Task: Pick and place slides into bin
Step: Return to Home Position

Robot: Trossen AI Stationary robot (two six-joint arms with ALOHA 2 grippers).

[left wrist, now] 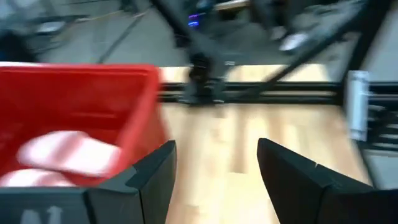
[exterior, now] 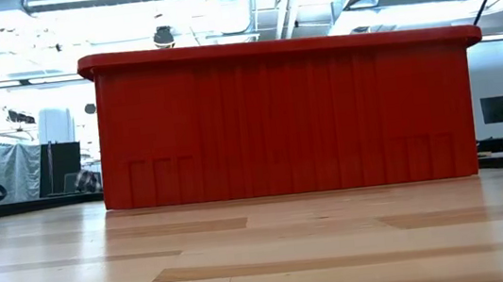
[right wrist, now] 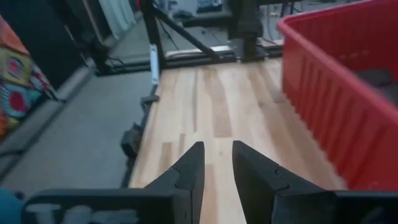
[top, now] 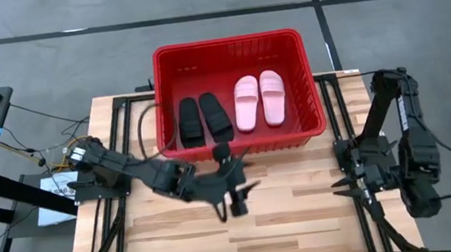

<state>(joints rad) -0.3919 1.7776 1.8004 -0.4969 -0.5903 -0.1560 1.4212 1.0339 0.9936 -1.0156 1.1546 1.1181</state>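
Slides (top: 260, 100) inside bin (top: 233, 41); left claw (top: 246, 198) spread, empty, just outside rim

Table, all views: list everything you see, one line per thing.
bin: one, red, at the table's far edge, near the middle.
black slides: two, black, side by side in the bin's left half.
pink slides: two, pale pink, side by side in the bin's right half.
table: one, pale wood on a black frame, under the bin and both arms.
left gripper: one, dark, over the table just in front of the bin, open and empty.
right gripper: one, dark, by the table's right edge, fingers narrowly apart and empty.
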